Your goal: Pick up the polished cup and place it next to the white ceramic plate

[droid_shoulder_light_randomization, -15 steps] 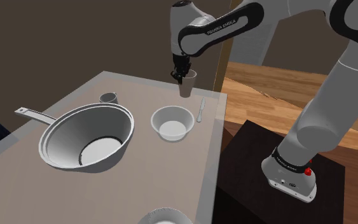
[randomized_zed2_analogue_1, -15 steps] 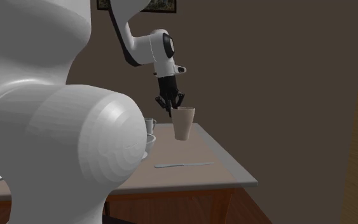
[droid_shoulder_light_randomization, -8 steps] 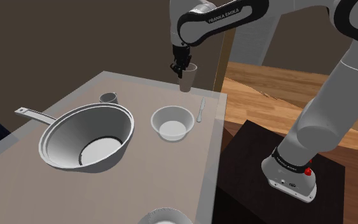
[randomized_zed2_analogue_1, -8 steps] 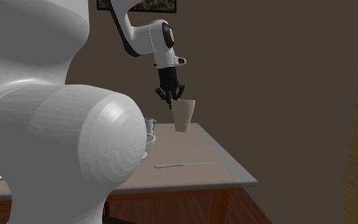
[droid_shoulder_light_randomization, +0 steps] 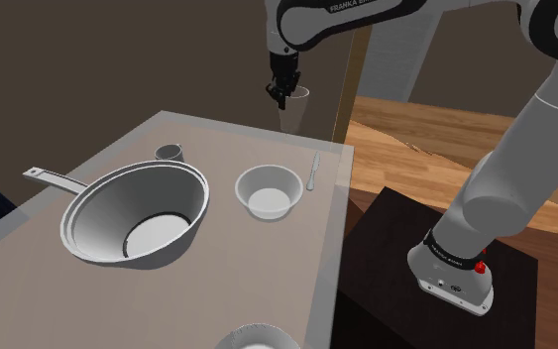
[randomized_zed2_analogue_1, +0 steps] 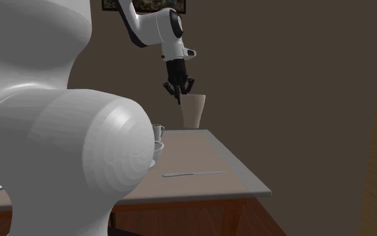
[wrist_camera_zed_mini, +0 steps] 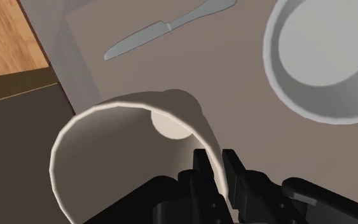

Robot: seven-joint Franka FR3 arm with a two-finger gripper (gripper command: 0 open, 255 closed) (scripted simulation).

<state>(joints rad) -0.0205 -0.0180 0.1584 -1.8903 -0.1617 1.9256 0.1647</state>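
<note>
Tool [droid_shoulder_light_randomization: 282, 92] is clamped on the rim of the tan cup [droid_shoulder_light_randomization: 292, 111], its wall between the fingers. I see the cup hanging beneath the tool, clear of the surface [droid_shoulder_light_randomization: 217, 149]; a knife [wrist_camera_zed_mini: 165, 28] and a white bowl [wrist_camera_zed_mini: 327, 57] lie below.

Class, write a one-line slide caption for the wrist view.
Gripper clasps the rim of the beige cup above the table, knife and white bowl below.
</note>
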